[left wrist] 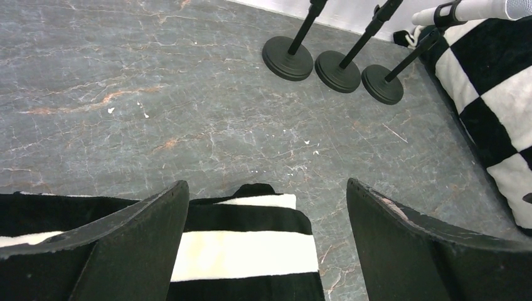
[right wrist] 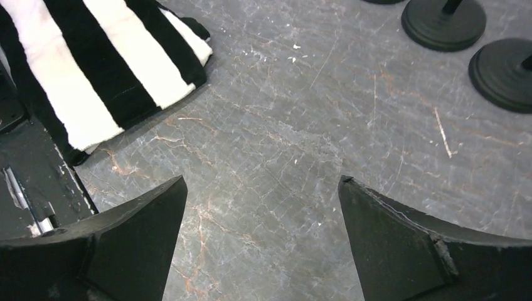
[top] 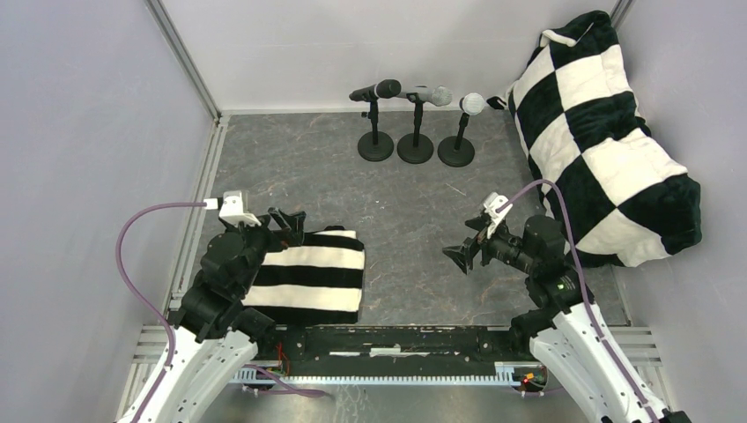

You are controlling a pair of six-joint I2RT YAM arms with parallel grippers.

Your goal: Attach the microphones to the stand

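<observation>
Three black stands point(top: 415, 148) stand in a row at the back centre. Each holds a microphone in its clip: the black one point(top: 376, 90) on the left, the silver-grey one point(top: 429, 94) in the middle, the white one point(top: 471, 104) on the right. The stand bases show in the left wrist view point(left wrist: 338, 63), with the white microphone point(left wrist: 477, 9) at the top right. Three bases point(right wrist: 443, 22) show in the right wrist view. My left gripper point(top: 293, 225) is open and empty over a striped cloth. My right gripper point(top: 465, 244) is open and empty over bare table.
A black-and-white striped folded cloth point(top: 313, 273) lies front left, under my left gripper point(left wrist: 266, 207). A large black-and-white checkered cushion point(top: 599, 132) fills the right side, close to the white microphone's stand. Grey walls enclose the marbled table point(top: 405, 220).
</observation>
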